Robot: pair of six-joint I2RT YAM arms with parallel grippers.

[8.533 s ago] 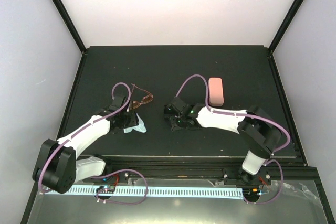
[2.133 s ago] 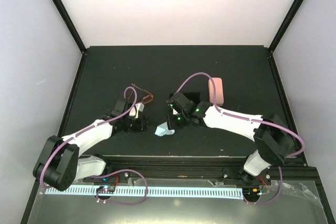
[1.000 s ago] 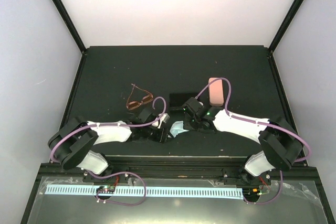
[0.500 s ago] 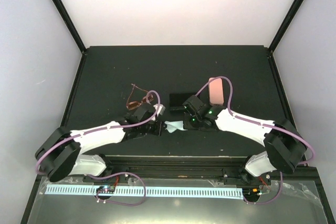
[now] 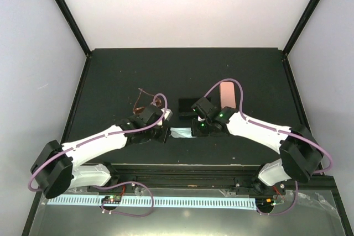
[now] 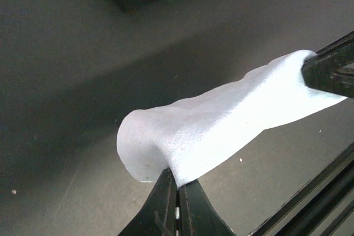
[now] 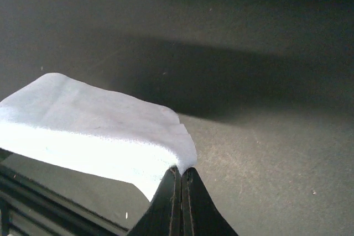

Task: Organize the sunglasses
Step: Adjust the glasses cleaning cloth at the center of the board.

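Left gripper (image 5: 166, 132) and right gripper (image 5: 194, 131) are each clamped on an opposite end of the pale blue cloth (image 5: 180, 132), which spans between them at lower centre of the top view. Amber-brown sunglasses (image 5: 142, 96) lie left of centre, just above the left wrist and partly hidden. Pink case (image 5: 225, 93) sits right of centre.

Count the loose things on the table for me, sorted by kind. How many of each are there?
Amber-brown sunglasses: 1
Oblong cases: 2 (pink case, black case)
Pale blue cloth: 1
Total: 4
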